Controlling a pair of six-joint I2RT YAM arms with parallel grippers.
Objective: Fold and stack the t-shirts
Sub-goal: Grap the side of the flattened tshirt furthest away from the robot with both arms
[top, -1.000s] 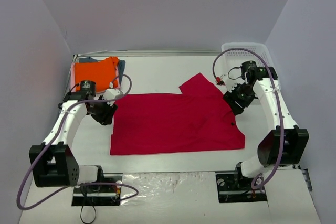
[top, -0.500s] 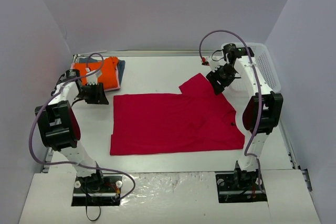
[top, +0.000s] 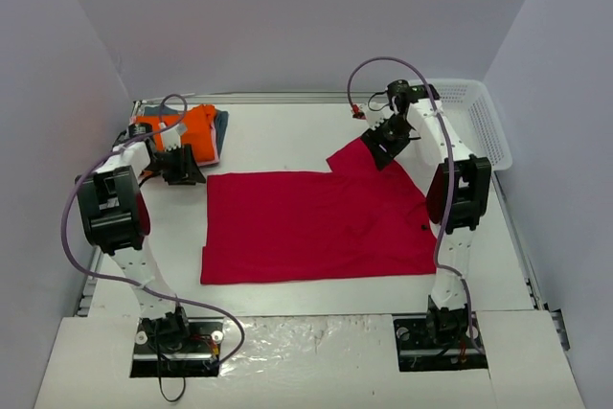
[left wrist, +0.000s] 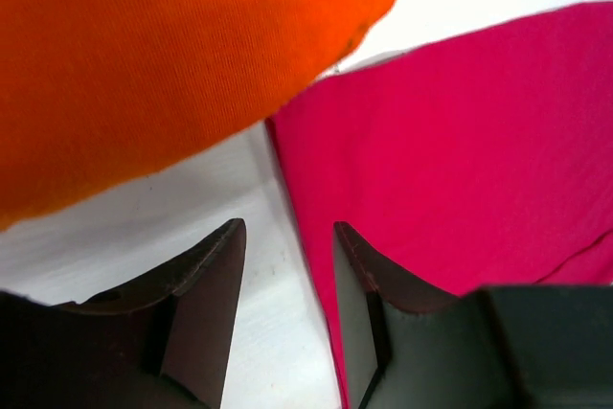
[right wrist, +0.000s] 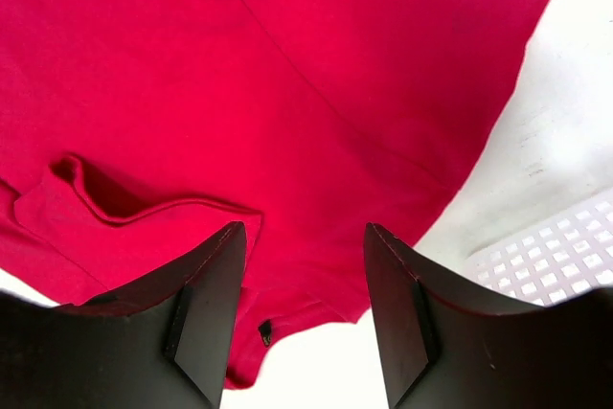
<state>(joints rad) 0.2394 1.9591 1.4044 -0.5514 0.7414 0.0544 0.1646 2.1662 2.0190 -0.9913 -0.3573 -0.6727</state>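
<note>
A large crimson-red t-shirt (top: 316,227) lies spread flat mid-table, one sleeve (top: 356,156) poking out toward the back. A folded orange t-shirt (top: 192,128) sits at the back left on top of a grey-blue one (top: 223,124). My left gripper (top: 187,171) hovers open by the red shirt's back left corner. In the left wrist view the left gripper (left wrist: 287,241) straddles bare table, with the red edge (left wrist: 316,237) along its right finger and the orange cloth (left wrist: 172,55) ahead. My right gripper (top: 381,146) hangs open over the sleeve. The right wrist view shows the right gripper (right wrist: 305,237) empty above red cloth (right wrist: 316,74).
A white mesh basket (top: 471,117) stands at the back right, its corner (right wrist: 551,256) just right of my right fingers. Grey walls close in the table on three sides. A crinkled plastic sheet (top: 306,337) lies between the arm bases.
Both arms have stretched toward the back. The left gripper went to the red shirt's back left corner beside the orange shirt. The right gripper swung from the shirt's right edge to the sleeve.
</note>
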